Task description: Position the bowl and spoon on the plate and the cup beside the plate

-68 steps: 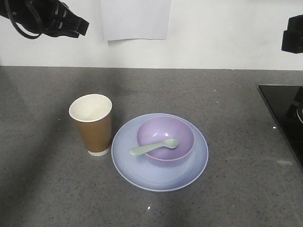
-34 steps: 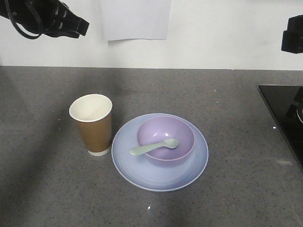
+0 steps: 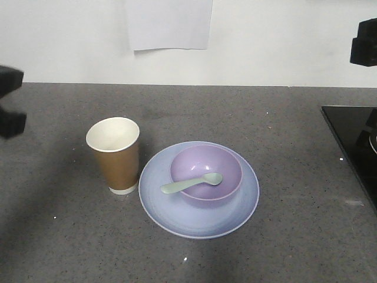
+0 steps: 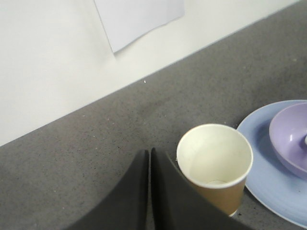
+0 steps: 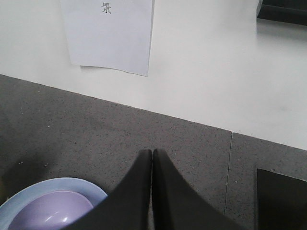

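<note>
Grey speckled stone countertop (image 3: 283,147) against a white wall, a white paper sheet (image 3: 169,23) stuck to the wall above. Near the middle of the counter, a round pale blue-lavender shallow plate (image 3: 162,203) lying flat. On the plate, slightly toward its far side, a small round glossy lilac-purple plastic bowl (image 3: 205,174), upright. Inside the bowl, a short pale mint-green plastic spoon (image 3: 191,183), scoop resting in the hollow, handle leaning over the bowl's near-left rim and ending above the plate. Just beside the plate's left edge, a tall tapered paper cup (image 3: 113,154), brown outside with a white base band and white interior, standing upright on the counter, mouth open, apart from the bowl; cannot tell whether cup and plate rim touch. At the counter's right edge, a glossy black panel (image 3: 352,144). Left gripper (image 4: 149,154) clenched, both dark fingers pressed together tip to tip with nothing between them, hovering above the counter just left of the cup's rim. Right gripper (image 5: 152,152) likewise closed flat on itself, empty, held high, well to the right of the plate, with plate and bowl visible at the lower left of the wrist view.
</note>
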`<state>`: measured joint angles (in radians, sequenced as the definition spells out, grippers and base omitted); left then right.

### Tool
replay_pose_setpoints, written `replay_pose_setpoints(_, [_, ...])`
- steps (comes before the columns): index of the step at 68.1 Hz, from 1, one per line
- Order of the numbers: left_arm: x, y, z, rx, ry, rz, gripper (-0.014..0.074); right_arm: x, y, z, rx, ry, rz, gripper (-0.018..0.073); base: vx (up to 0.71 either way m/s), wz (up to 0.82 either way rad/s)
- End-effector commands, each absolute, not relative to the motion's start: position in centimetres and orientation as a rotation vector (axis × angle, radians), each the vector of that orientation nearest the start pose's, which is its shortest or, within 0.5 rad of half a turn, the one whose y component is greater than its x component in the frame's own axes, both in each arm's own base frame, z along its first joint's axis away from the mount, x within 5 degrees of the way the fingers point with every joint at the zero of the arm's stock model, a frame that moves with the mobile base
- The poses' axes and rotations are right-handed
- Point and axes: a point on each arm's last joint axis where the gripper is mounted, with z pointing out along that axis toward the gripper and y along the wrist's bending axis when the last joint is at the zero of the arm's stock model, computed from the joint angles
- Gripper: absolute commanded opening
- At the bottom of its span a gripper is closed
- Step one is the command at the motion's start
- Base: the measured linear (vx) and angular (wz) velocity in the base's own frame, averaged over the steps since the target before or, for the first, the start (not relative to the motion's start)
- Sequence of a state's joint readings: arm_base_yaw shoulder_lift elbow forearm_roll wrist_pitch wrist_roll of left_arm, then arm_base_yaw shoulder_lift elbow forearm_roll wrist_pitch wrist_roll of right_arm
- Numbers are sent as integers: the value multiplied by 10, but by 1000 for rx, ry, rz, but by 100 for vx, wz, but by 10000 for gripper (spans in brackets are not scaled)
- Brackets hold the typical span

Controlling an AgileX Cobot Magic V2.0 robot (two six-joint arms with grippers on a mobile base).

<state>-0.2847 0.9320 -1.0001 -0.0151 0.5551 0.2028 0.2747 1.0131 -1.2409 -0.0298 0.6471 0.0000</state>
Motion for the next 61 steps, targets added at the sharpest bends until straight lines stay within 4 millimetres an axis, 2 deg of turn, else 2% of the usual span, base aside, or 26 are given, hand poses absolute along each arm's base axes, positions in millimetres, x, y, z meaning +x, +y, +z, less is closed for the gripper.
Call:
replay_pose_setpoints(1, [156,-43,384,332,1694,-112,-6,192,52,468,-260,1779,157,-3,0,0])
replay_pose_setpoints(2, [152,-40,372,313,1705,-116,-6,192,52,468,-260,1779,157,-3,0,0])
replay_pose_setpoints(7, [129,-29,338,183,1673,-170,-6,192,52,468,-260,1779,157,-3,0,0])
replay_pose_setpoints(14, [109,-19,282,24,1716,-229,-6,192,52,468,-260,1779,157,-3,0,0])
replay_pose_setpoints(20, [97,-13,242,-77,1775,-255,-6,192,52,468,-260,1779,157,-3,0,0])
replay_pose_setpoints(27, [81,-8,216,-141,1756,-264,-6,192,52,468,-260,1778,157,-3,0,0])
replay_pose_setpoints(40, [65,1,202,-177,1640,-143,-6,192,52,468,-260,1779,157,-3,0,0])
replay_pose_setpoints(61, [55,2,204,-76,1557,-41,-6,192,52,468,-260,1780,157,-3,0,0])
